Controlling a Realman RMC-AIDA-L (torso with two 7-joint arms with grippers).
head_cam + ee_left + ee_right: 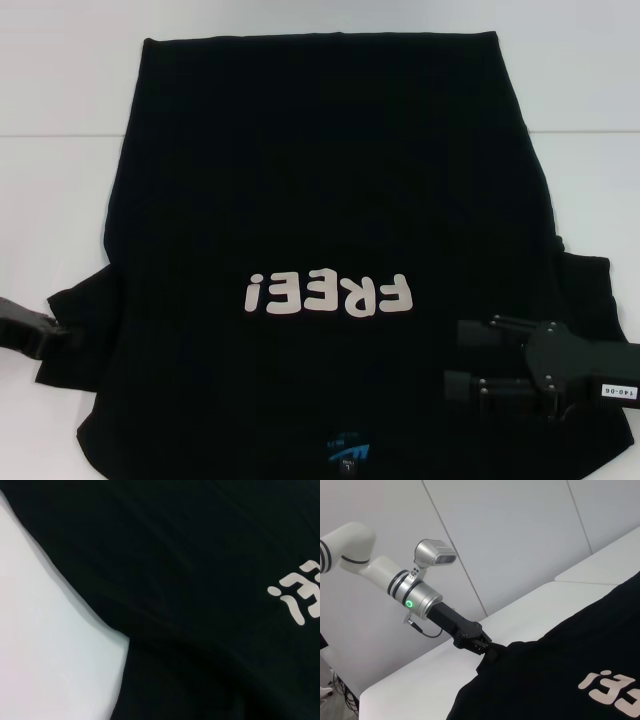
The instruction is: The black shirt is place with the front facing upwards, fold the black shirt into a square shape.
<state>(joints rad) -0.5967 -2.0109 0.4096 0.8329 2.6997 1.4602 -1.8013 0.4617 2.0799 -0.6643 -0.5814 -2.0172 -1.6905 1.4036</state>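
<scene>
the large black cloth t-shirt (320, 180) with white letters lies flat, front up, on the white table (60, 90); the left gripper (487, 649) pinches its left sleeve edge, likely to fold it inward; the right gripper (470, 360) hovers parted over the right shoulder, holding nothing

My left arm (380, 572), white jointed tube w/ silver wrist collar and green ring light lit, slopes down from shoulder side. Its black hard left gripper (487, 649) sits low at the near-left edge, fingertips pinched together on a bit of black cloth. In head cam only its black tip (25, 330) shows. Black two-finger right gripper (462, 358) is near-right, held level, pointing left, fingers (485, 333) parallel w/ a clear gap, holding nothing.
</scene>
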